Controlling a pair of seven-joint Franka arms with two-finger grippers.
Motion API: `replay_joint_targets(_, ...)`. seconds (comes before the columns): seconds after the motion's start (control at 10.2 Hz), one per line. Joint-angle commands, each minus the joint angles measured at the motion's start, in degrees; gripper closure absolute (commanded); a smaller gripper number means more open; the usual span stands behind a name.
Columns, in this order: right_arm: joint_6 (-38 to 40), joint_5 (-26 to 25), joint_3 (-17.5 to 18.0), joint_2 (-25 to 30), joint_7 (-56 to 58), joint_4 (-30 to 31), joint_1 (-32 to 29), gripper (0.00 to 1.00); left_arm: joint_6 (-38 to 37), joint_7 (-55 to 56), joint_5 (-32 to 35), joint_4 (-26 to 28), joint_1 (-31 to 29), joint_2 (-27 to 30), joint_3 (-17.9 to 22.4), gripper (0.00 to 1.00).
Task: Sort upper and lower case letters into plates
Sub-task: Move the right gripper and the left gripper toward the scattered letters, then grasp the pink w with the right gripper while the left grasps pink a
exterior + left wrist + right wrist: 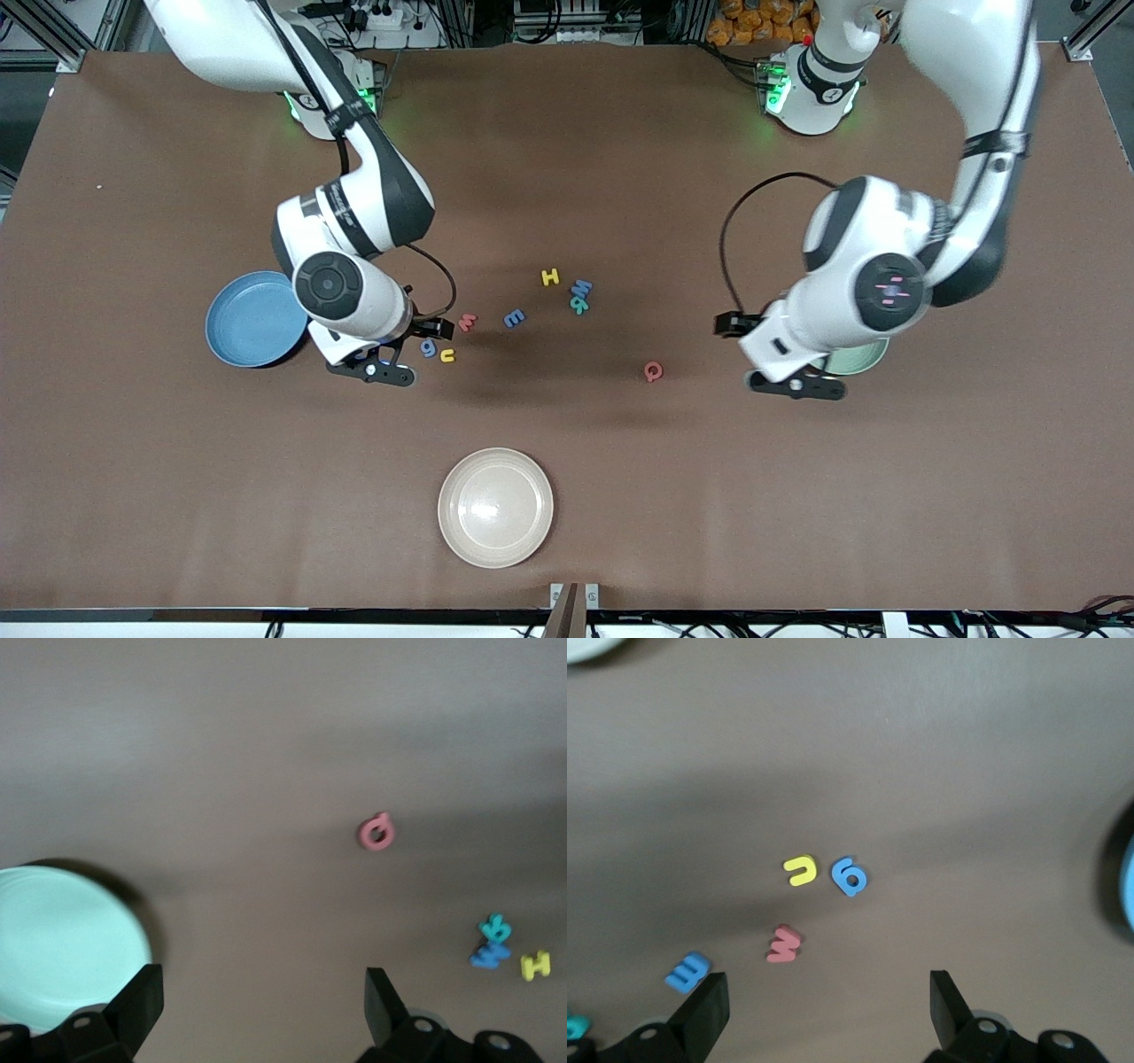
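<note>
Eight foam letters lie mid-table: yellow H (550, 277), blue M (581, 288), teal R (579, 307), blue E (514, 318), pink w (467, 322), blue g (429, 348), yellow u (447, 355) and pink Q (653, 371). The sky blue plate (252, 319) is toward the right arm's end. The mint green plate (859, 356) is mostly hidden under the left arm. My right gripper (381, 368) is open and empty, between the blue plate and the g and u. My left gripper (795, 383) is open and empty beside the mint plate (62, 939). Neither plate shows a letter in its visible part.
A cream-beige plate (495, 507) sits nearer the front camera, empty. The right wrist view shows u (800, 871), g (850, 876), w (784, 943) and E (687, 972). The left wrist view shows Q (376, 833) and H (535, 966).
</note>
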State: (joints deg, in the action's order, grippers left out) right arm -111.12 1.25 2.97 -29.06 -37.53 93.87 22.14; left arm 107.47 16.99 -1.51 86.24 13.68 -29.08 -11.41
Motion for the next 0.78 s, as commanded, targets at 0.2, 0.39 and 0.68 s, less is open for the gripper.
replay_joint_targets(0.2, -10.4, 0.7, -0.2, -4.3, -14.5, 3.6, 4.3, 0.00, 7.7, 8.5, 0.8, -1.1, 4.9, -6.0, -0.4, 0.00)
replay_joint_targets(0.39, -12.4, 0.8, -0.2, -5.0, -18.3, 5.3, 4.2, 0.00, 9.9, 8.9, 1.1, -1.0, 5.9, -8.2, -0.3, 0.00)
replay_joint_targets(0.68, -18.0, 0.8, -0.2, -5.2, -26.9, 9.5, 4.1, 0.00, 16.7, 10.0, 1.1, -0.3, 8.5, -14.3, -0.3, 0.00)
